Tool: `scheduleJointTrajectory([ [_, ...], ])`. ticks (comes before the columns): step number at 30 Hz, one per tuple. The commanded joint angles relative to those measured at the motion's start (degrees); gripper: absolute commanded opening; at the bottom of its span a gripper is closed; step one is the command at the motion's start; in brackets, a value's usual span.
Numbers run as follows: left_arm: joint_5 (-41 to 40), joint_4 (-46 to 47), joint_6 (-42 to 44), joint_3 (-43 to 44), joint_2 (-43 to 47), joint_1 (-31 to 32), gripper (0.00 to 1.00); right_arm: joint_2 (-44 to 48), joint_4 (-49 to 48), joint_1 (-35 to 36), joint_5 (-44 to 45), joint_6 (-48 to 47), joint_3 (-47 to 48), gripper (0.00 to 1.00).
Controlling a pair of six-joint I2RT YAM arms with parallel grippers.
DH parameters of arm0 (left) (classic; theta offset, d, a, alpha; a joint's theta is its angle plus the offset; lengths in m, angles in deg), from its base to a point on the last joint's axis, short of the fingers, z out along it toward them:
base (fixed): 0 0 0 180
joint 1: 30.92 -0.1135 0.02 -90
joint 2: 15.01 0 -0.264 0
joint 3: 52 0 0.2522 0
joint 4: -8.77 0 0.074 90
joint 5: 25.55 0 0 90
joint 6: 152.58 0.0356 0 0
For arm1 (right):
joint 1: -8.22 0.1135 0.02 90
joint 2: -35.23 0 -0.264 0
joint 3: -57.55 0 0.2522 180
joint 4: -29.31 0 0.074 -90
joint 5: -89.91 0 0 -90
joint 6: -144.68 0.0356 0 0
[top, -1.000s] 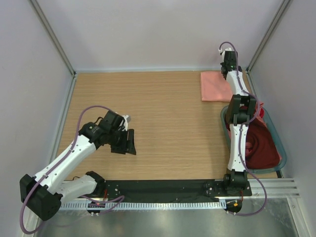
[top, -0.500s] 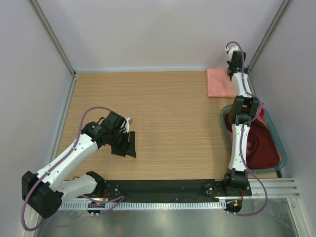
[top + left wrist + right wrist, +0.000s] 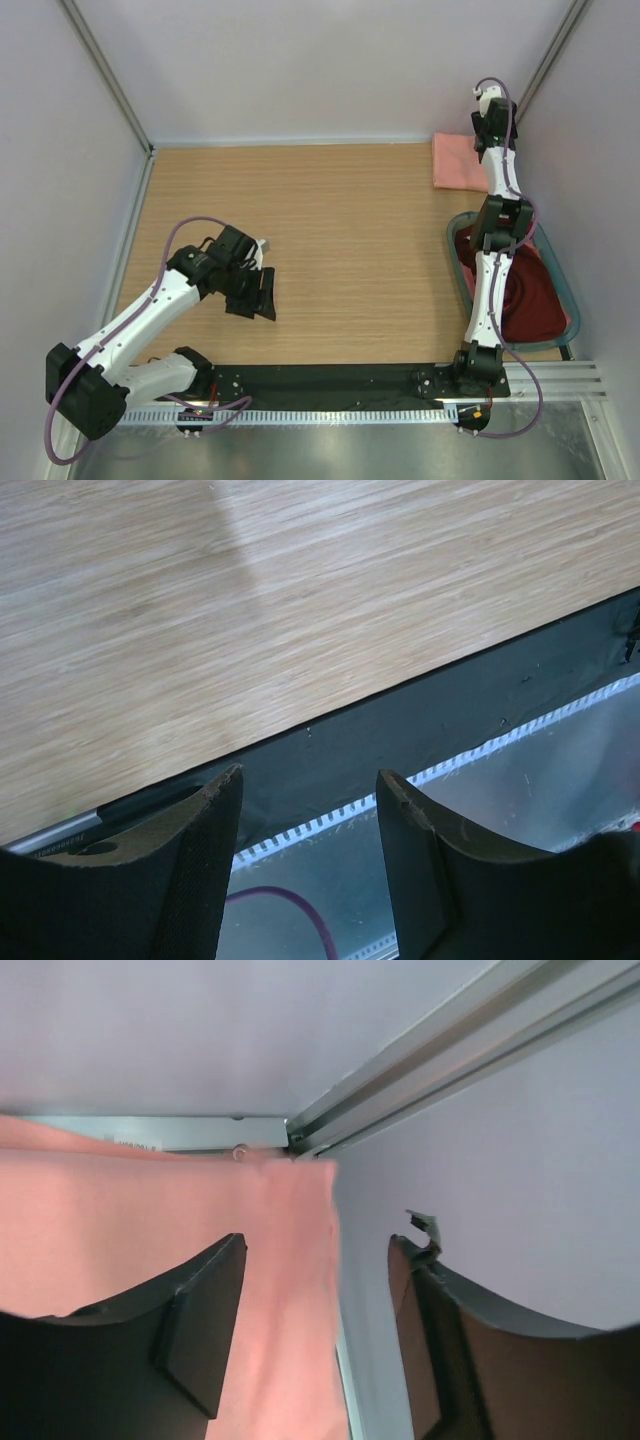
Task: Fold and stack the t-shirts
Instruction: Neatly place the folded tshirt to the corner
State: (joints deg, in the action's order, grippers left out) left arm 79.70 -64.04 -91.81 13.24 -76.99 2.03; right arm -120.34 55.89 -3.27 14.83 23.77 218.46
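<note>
Near the front edge of the desk [image 3: 350, 220], my left hand [image 3: 310, 780] hangs with fingers spread and nothing between them. Farther right, the dark maroon t-shirt [image 3: 530, 300] lies bunched in the grey-teal basket [image 3: 568, 300]. In the far right corner, my right hand [image 3: 315, 1250] stands spread over the edge of the folded salmon-pink t-shirt [image 3: 120, 1230], which lies flat on the desk.

The left arm [image 3: 140, 320] and the right arm [image 3: 487, 290] are wearing white shells over their long links, with black housings sitting at joints and bases. A purple cable [image 3: 195, 219] is looping along each arm. The left gripper [image 3: 310, 773] is showing matte black, wedge-shaped fingers [image 3: 195, 870] — the right gripper [image 3: 318, 1243] likewise, with a pale nick, possibly chipped plastic, marking one tip.
</note>
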Motion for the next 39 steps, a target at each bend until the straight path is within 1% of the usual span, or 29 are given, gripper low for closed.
scheduleJointTrajectory([
  [1, 2.0, -0.1, 1.3, -0.2, 0.6, 0.2, 0.57, 0.3, -4.8, 0.6, -0.4, 2.8, 3.8, 0.67],
  [3, 1.9, 0.3, 1.0, -0.2, 0.8, 0.2, 0.57, 1.0, -4.8, 0.8, 2.2, 5.0, 4.3, 0.71],
  [4, 1.8, 0.4, 0.9, -0.2, 1.0, 0.2, 0.57, 1.4, -5.1, 1.0, 3.2, 5.4, 4.3, 0.78],
  [5, 1.8, 0.6, 0.8, -0.2, 1.2, 0.2, 0.57, 2.2, -5.1, 1.2, 4.1, 6.6, 4.5, 0.80],
  [8, 1.0, 0.9, 0.1, 0.0, 1.9, -0.2, 0.57, 5.0, -3.1, 2.2, 6.0, 9.6, 3.8, 0.81],
  [11, 0.8, 3.1, -1.6, 0.5, 3.1, -0.4, 0.57, 10.6, 2.4, 5.0, 6.4, 14.6, 0.2, 0.82],
  [13, 0.5, 4.5, -2.7, 1.4, 3.5, -0.4, 0.57, 15.8, 5.0, 8.0, 7.1, 16.9, -2.5, 0.83],
  [15, 0.1, 6.4, -4.2, 2.3, 3.4, -0.4, 0.57, 21.7, 9.0, 13.9, 7.9, 18.9, -7.5, 0.84],
  [16, -0.4, 7.1, -4.7, 3.3, 3.3, -0.4, 0.58, 23.5, 10.8, 15.7, 7.5, 22.5, -9.1, 0.84],
  [17, -0.7, 8.3, -5.5, 3.8, 3.2, -0.4, 0.58, 25.3, 14.0, 19.3, 5.9, 25.6, -11.0, 0.84],
  [18, -1.1, 9.0, -5.8, 4.5, 2.8, -0.4, 0.58, 29.6, 15.5, 20.8, 4.6, 28.3, -15.8, 0.84],
  [19, -1.7, 9.6, -6.0, 5.5, 2.7, -0.4, 0.58, 31.6, 16.8, 22.5, 2.9, 33.8, -18.7, 0.84],
  [20, -2.0, 11.2, -6.4, 6.0, 2.7, -0.4, 0.58, 34.2, 17.9, 25.6, 0.2, 36.2, -25.6, 0.85],
  [22, -3.0, 12.5, -6.6, 6.6, 2.6, -0.4, 0.59, 40.8, 17.9, 29.2, -3.1, 41.3, -33.6, 0.87],
  [23, -4.4, 13.3, -7.1, 7.0, 2.6, -0.4, 0.59, 42.8, 18.5, 33.0, -6.2, 42.9, -41.0, 0.89],
  [24, -5.0, 14.0, -7.5, 6.8, 2.6, -0.4, 0.61, 44.7, 18.6, 34.7, -8.3, 44.4, -44.8, 0.99],
  [25, -5.4, 14.6, -7.9, 6.4, 2.5, -0.4, 0.61, 49.2, 18.6, 36.4, -9.1, 47.1, -48.8, 1.00],
  [26, -5.2, 16.2, -8.4, 5.7, 2.4, -0.4, 0.63, 51.2, 18.7, 38.5, -10.0, 48.9, -56.5, 1.00],
  [27, -5.1, 17.0, -9.4, 5.1, 2.4, -0.4, 0.64, 53.8, 18.3, 41.6, -12.7, 50.0, -60.7, 1.00],
  [28, -5.2, 17.9, -10.0, 4.5, 2.5, -0.4, 0.67, 56.1, 18.3, 43.3, -12.6, 50.9, -64.6, 1.00],
  [29, -5.2, 19.7, -10.7, 3.6, 2.7, -0.4, 0.68, 61.1, 17.9, 44.5, -12.9, 53.5, -72.3, 1.00],
  [30, -5.5, 20.5, -12.6, 1.9, 3.0, -0.4, 0.70, 63.8, 16.9, 45.8, -16.6, 54.5, -76.4, 1.00],
  [31, -5.6, 22.7, -13.6, 0.6, 3.7, -0.4, 0.72, 66.4, 15.9, 46.2, -17.0, 55.6, -80.2, 1.00],
  [32, -5.7, 23.6, -14.7, -1.4, 4.2, -0.4, 0.73, 72.4, 16.1, 46.1, -16.7, 57.6, -86.6, 1.00],
  [34, -5.8, 26.8, -18.2, -3.6, 5.5, -0.3, 0.77, 78.5, 17.1, 46.0, -15.2, 59.2, -91.8, 1.00],
  [35, -5.8, 27.5, -19.2, -4.5, 6.0, -0.3, 0.78, 83.8, 17.6, 46.0, -13.2, 60.4, -95.8, 1.00],
  [37, -6.6, 29.5, -22.6, -7.7, 7.5, -0.3, 0.80, 89.8, 18.7, 45.9, -12.3, 61.9, -99.3, 1.00],
  [38, -6.9, 30.3, -23.7, -8.9, 9.5, -0.3, 0.80, 95.4, 19.0, 45.9, -11.8, 65.4, -103.0, 1.00],
  [39, -7.3, 31.1, -24.8, -11.3, 10.7, -0.3, 0.81, 98.0, 19.1, 45.9, -11.8, 67.2, -105.1, 1.00],
])
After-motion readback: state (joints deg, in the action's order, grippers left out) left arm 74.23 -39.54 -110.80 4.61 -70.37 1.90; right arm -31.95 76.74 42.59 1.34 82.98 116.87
